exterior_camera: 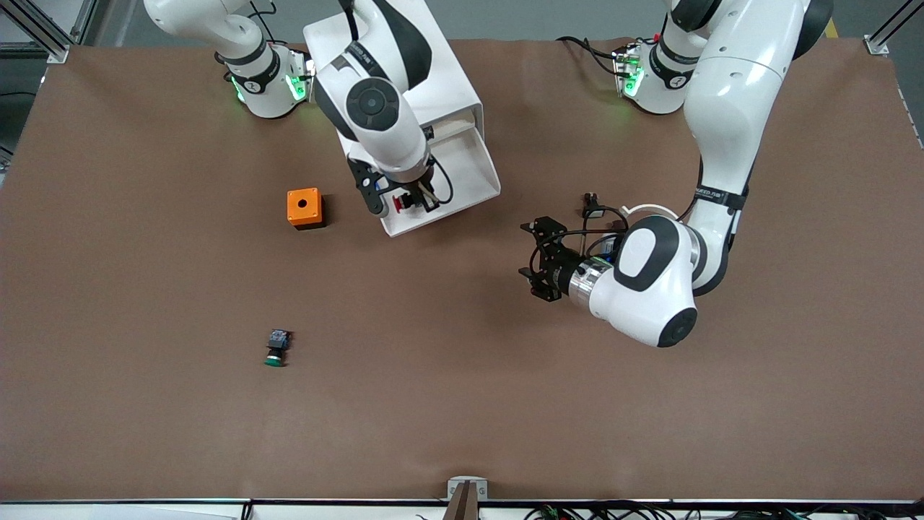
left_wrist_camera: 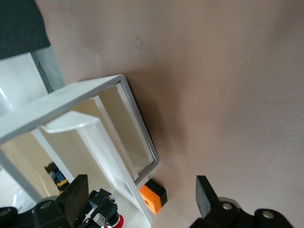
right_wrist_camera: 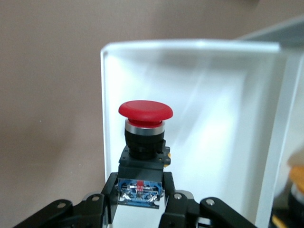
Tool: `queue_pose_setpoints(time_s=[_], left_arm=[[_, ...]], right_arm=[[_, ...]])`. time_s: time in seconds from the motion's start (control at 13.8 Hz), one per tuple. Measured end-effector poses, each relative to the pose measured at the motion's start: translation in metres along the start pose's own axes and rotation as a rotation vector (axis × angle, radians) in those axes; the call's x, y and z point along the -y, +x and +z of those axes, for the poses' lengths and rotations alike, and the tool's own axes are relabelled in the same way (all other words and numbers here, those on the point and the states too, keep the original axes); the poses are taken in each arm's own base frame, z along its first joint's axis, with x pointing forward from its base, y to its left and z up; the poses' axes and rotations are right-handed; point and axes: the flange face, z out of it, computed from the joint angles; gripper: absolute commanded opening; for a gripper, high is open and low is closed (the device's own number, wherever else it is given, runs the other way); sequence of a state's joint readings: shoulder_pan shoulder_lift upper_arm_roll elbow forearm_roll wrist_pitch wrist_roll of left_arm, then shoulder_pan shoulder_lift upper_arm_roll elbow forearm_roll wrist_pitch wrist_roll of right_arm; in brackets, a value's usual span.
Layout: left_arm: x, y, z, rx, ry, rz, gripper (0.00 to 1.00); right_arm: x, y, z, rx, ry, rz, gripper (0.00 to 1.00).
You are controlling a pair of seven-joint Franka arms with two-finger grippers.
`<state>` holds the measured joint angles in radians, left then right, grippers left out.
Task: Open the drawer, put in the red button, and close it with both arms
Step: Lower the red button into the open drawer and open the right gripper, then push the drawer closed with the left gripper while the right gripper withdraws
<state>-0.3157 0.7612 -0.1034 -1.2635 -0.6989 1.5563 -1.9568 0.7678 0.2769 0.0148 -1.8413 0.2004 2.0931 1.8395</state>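
Right wrist view shows the right gripper (right_wrist_camera: pixel 141 202) clamped on the blocky body of the red button (right_wrist_camera: pixel 145 124), cap pointing away from the wrist, hanging over the pulled-out drawer (right_wrist_camera: pixel 199 95) near its front wall. So the placing step looks to be in hand: the next move calls for lowering the button to the drawer floor and parting the fingers. In the front view the left gripper (exterior_camera: pixel 540 260) waits with jaws apart over bare table toward the left arm's end, facing the drawer, and should then help push it shut.
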Motion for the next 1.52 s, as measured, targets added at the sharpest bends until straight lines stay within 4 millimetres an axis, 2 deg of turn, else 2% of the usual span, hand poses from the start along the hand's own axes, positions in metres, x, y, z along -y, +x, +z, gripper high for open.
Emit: queue_pose_setpoints(time_s=[0.22,0.36,0.58,0.73,0.94,1.09,1.31,1.52], left_arm=[[-0.003,0.007,-0.005,-0.021,-0.015,0.101,0.99],[-0.008,0.016,-0.012,-0.036,-0.032,0.132,0.99],[-0.013,0.028,-0.023,-0.083,-0.064,0.142,0.99],[-0.014,0.027,-0.03,-0.107,-0.099,0.176,0.99],[-0.009,0.013,-0.049,-0.13,-0.192,0.237,0.99],[-0.001,0.006,-0.054,-0.152,-0.208,0.26,0.99],[0.008,-0.003,-0.054,-0.23,-0.212,0.466,0.99],[0.021,-0.014,-0.058,-0.313,-0.21,0.67,0.99]], right_arm=[[-0.005,-0.021,0.008,0.009,0.037,0.049,0.14],[-0.004,-0.025,0.016,0.01,0.042,0.06,0.25],[0.0,-0.02,0.023,0.007,0.045,0.069,0.6],[0.002,-0.018,0.023,0.007,0.05,0.074,1.0],[0.004,-0.014,0.022,-0.008,0.059,0.069,1.0],[0.012,0.002,0.013,-0.023,0.08,0.071,1.0],[0.034,0.064,-0.031,-0.028,0.084,0.019,1.0],[0.045,0.123,-0.082,-0.027,0.112,-0.059,1.0]])
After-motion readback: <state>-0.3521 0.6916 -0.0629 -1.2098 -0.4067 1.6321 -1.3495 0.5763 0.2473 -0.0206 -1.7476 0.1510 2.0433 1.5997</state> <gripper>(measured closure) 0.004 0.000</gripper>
